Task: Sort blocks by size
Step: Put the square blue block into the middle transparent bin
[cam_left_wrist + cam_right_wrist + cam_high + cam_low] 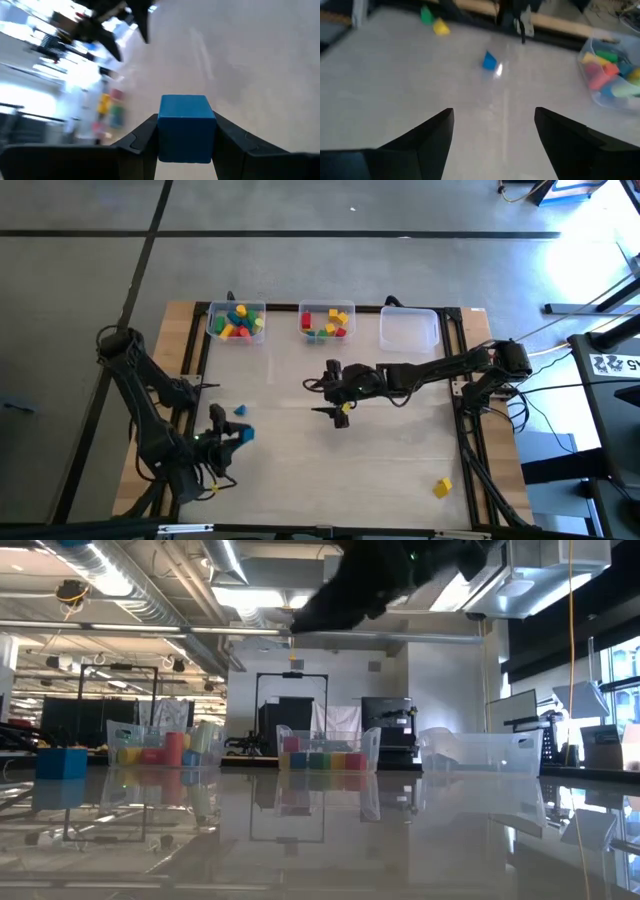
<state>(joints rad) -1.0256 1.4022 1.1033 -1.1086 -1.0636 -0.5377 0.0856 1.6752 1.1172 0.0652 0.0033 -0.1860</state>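
While clamped — blue cube (pixel 187 127) mid-table

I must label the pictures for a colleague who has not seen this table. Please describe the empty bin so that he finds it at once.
Look at the far edge of the wooden table, where three clear plastic bins stand in a row. The empty bin is at the end nearest the right arm. Unlike it, the middle bin and the other end bin hold coloured blocks.

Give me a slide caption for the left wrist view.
Left end effector grips a blue cube between its fingers above the pale table.
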